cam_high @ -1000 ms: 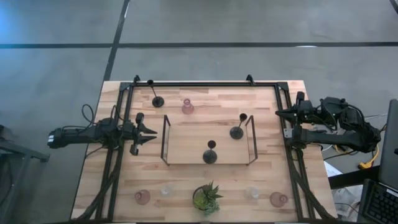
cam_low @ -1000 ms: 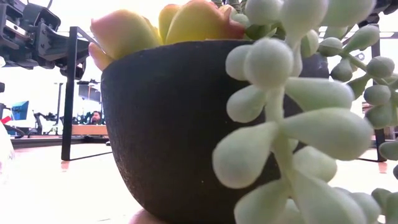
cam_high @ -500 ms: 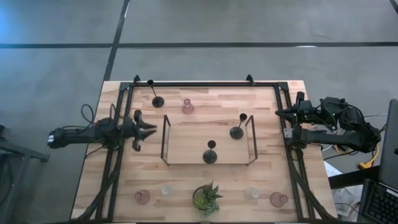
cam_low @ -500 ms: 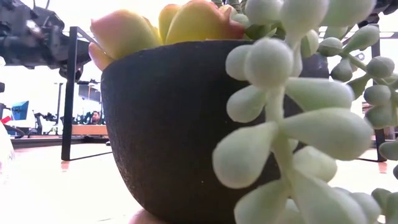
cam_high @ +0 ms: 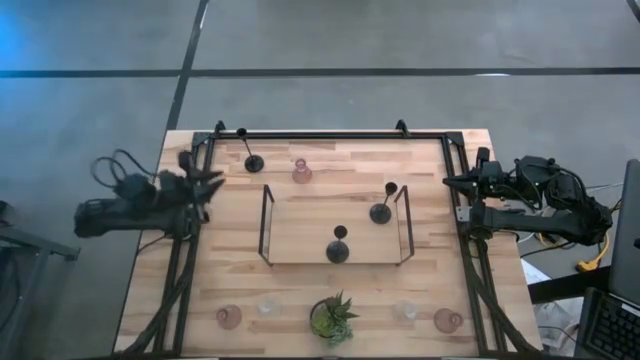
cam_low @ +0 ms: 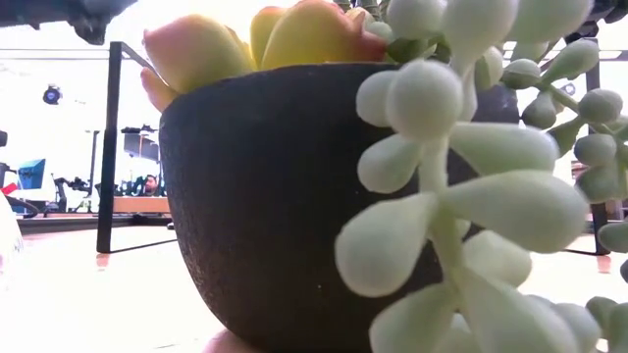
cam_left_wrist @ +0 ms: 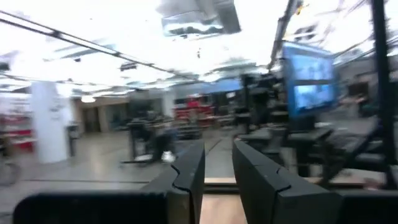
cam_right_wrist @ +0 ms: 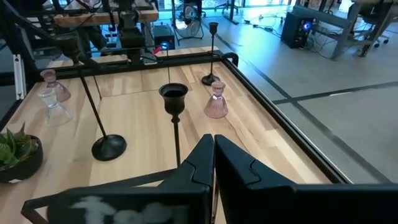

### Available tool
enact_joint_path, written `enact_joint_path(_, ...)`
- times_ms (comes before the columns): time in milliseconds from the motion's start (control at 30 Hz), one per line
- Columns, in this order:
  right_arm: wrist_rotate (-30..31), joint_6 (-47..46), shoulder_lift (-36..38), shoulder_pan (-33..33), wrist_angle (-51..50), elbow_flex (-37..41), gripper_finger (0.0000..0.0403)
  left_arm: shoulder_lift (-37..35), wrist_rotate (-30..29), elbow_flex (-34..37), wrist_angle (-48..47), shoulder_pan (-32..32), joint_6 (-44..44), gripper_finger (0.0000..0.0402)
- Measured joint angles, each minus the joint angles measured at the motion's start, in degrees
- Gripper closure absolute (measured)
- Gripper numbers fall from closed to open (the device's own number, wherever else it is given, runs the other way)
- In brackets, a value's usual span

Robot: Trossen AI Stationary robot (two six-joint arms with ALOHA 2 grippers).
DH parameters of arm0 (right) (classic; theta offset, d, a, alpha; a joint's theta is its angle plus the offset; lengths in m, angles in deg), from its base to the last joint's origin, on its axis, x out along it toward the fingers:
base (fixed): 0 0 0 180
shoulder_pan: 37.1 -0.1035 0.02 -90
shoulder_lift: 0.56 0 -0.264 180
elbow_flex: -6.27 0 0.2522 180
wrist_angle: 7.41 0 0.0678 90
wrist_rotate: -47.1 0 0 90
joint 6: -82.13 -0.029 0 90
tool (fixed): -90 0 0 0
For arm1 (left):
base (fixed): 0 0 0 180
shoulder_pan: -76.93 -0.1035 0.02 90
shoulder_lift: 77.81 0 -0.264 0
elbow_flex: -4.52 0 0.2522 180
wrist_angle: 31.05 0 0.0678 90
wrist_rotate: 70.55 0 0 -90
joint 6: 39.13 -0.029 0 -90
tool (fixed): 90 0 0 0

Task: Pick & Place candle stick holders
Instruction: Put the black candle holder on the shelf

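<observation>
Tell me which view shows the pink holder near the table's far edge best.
The right wrist view: the pink holder stands close and unobstructed. The high view shows it small from above. The low and left wrist views miss it.

Two dark, jointed arms trail black cable loops, each seemingly ending in angular black fingers (cam_right_wrist: pixel 233 163).

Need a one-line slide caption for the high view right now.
Two black candle holders stand in the tray; left end effector empty at the table's left edge, right arm parked.

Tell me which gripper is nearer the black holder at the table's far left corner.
Left. The left gripper hovers just beside that black holder; the right gripper waits across the table at its right edge.
</observation>
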Motion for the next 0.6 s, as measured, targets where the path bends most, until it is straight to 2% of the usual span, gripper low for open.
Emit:
enact_joint_path(200, 0.0, 0.0, 0.0, 0.0, 0.0, 0.0, 0.0394, 14.3, -11.0, -20.7, -17.2, 0.0, -4.4, 0.0314)
enact_joint_path(367, 0.0, 0.0, 0.0, 0.0, 0.0, 0.0, 0.0394, 29.6, -18.3, -36.6, -33.8, 0.0, -3.8, 0.0314)
enact_joint_path(500, -0.1, 0.0, 0.0, 0.0, 0.0, 0.0, 0.0394, 38.5, -24.2, -47.3, -43.4, -1.5, -1.4, 0.0314)
enact_joint_path(600, -0.1, 0.0, 0.0, 0.0, 0.0, 0.0, 0.0394, 44.4, -23.7, -54.7, -51.7, -3.5, 3.6, 0.0314)
